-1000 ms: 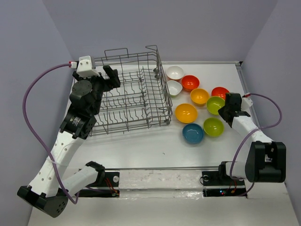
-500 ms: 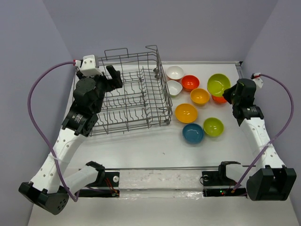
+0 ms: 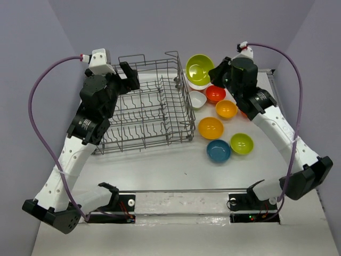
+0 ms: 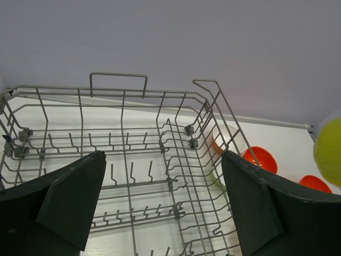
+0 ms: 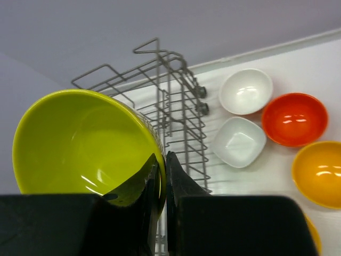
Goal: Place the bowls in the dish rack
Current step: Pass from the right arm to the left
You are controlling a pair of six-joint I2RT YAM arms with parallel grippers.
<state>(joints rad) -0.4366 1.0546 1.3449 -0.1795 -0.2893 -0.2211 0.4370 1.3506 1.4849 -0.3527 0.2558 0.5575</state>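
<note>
While it hangs over the far left end of the dish rack, left gripper: jaws spread wide, gripping nothing; rack wires show between the fingers.
dish rack: upright on the table, loop handle on its far wall, rows of tines along its floor.
held lime green bowl: raised off the table beside the rack's far right corner, tilted with its hollow turned toward the overhead camera.
right gripper: narrowed onto the held bowl's rim, one finger inside, one outside.
white bowls: two, on the table just right of the rack's right wall; the farther one is partly covered by the held bowl.
red-orange bowl: next out from the rack, beside the white pair.
orange-yellow bowls: one right of the rack's near right corner, the other farther out and farther back.
teal bowl: right of the rack, nearer than its front wall.
second lime green bowl: farther right of the rack than the teal one.
second red-orange bowl: farthest right of the rack, mostly hidden by the right arm from above.
</note>
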